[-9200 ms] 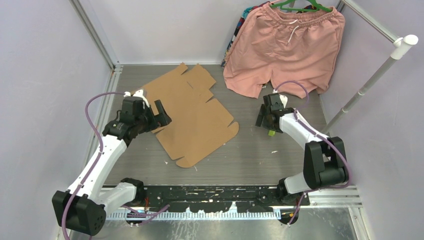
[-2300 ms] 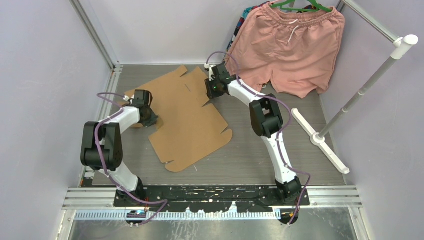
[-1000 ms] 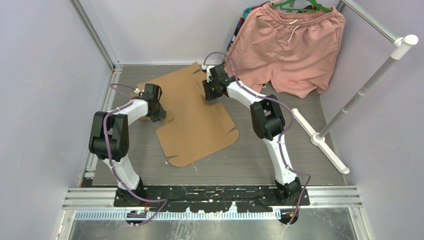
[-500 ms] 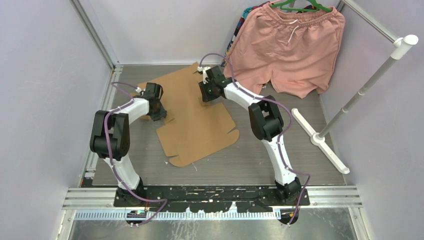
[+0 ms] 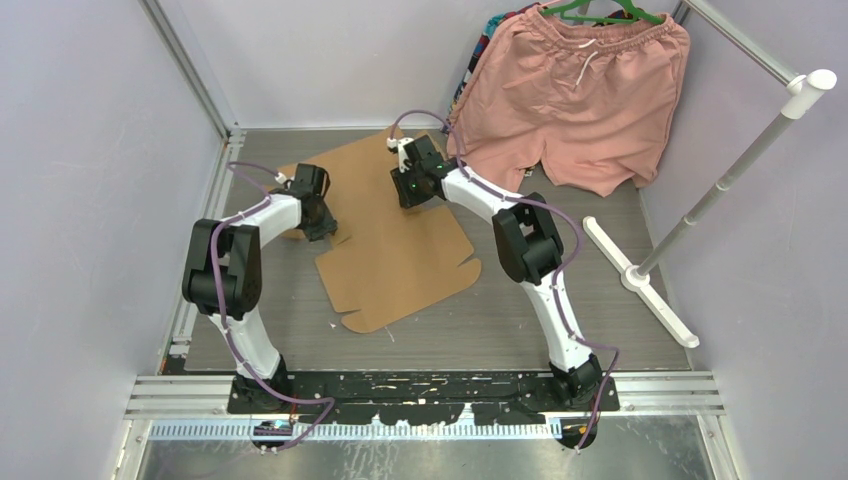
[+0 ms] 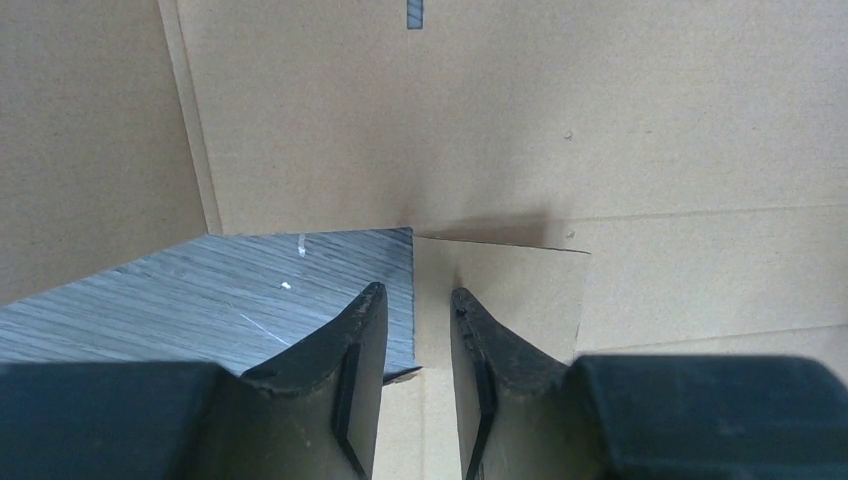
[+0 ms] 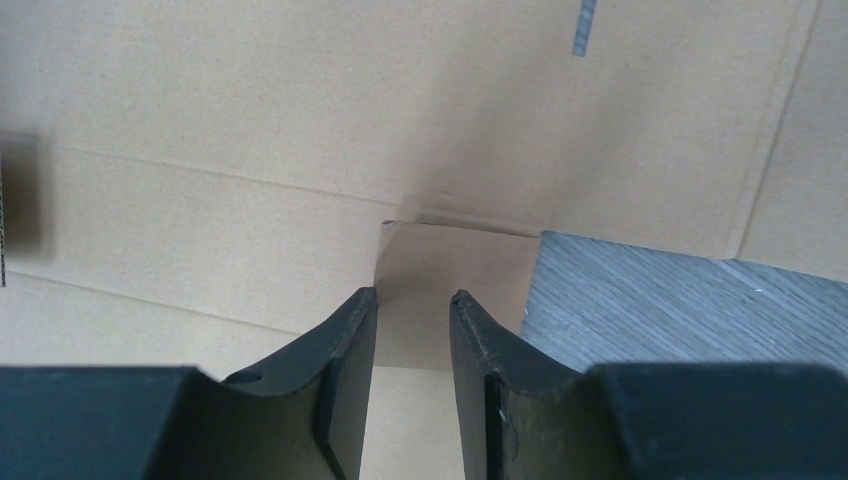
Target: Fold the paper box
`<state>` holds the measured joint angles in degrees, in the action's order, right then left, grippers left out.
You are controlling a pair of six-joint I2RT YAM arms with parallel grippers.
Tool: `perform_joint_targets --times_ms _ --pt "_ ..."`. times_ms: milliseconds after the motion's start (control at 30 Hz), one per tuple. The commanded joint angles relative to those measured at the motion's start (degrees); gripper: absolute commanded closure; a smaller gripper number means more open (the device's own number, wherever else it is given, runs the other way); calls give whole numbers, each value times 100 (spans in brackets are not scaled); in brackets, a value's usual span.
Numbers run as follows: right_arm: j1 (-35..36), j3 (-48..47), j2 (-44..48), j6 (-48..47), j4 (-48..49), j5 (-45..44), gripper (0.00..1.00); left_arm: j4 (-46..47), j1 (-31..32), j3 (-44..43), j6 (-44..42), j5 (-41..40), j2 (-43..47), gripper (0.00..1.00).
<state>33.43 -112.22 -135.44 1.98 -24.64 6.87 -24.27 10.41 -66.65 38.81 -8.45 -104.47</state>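
Sheets number one, the paper box [image 5: 400, 250]; pink shorts [image 5: 580, 90], one pair. Two claws, left gripper [image 6: 417, 293] and right gripper [image 7: 413, 295], each stand narrow astride one of its edges; whether they grip it cannot be told.

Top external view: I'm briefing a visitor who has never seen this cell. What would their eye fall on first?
Most likely the pink shorts hanging at the far right, the brightest thing in view. Next comes the flat brown paper box spread across the middle of the table, with the left hand down at its left edge and the right hand down on its far part.
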Motion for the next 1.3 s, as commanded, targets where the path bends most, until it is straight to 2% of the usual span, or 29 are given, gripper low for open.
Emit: perform_joint_targets --times_ms 0,400,933,1267 --pt "76 -294 -114 -66 -122 -83 61 10 96 -240 70 107 -49 68" --pt "92 -228 -332 -18 -289 -248 61 -26 209 -402 196 159 -70 63" --pt "88 -133 -367 2 -283 -229 61 342 377 -373 372 361 -383 62" --pt "99 -42 -368 17 -345 -393 60 230 391 -347 363 264 -495 62"
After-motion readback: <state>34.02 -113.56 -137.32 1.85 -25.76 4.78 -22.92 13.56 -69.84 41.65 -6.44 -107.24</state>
